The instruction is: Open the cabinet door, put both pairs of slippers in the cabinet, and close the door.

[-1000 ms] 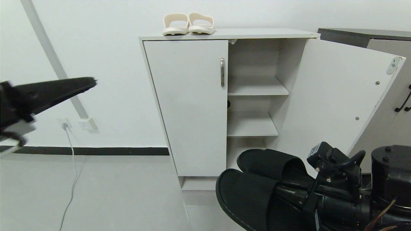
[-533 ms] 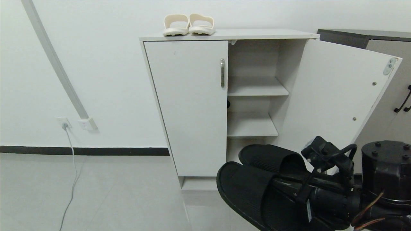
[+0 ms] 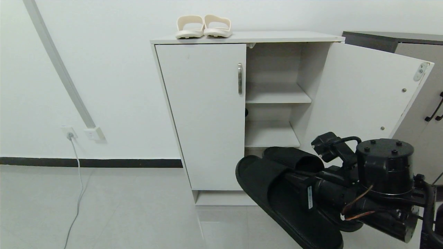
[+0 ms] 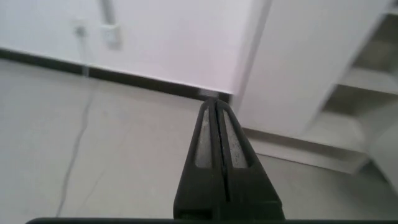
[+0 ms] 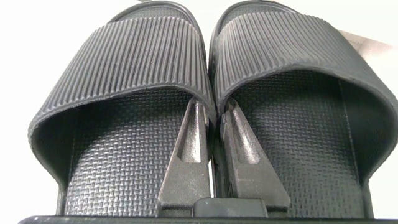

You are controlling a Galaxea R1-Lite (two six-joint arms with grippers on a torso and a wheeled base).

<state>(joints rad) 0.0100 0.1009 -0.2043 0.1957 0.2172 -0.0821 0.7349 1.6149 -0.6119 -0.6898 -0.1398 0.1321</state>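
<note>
Fingers [image 5: 186,155] of right gripper [image 5: 212,109] pinched on the touching inner edges of the black slippers [image 5: 124,81], one finger inside each shoe. Pair held toes-forward, low, just in front of the cabinet [image 3: 294,36] opening, roughly level with the bottom compartment [image 3: 252,155] under the lower shelf [image 3: 271,135]. Right door [image 3: 360,93] swung open, left door [image 3: 204,117] shut. Step in hand: stowing first pair. Next, likely: push in level, clear of shelf edge, then release. Cream slippers [image 3: 203,26] on cabinet top, not yet stowed. Left gripper [image 4: 216,109] fingers pressed together, holding nothing, above the floor [image 4: 93,155]. Bottom compartment mostly hidden behind slippers and arm; dark spot [image 3: 246,112] at left door's inner edge unidentifiable.
</note>
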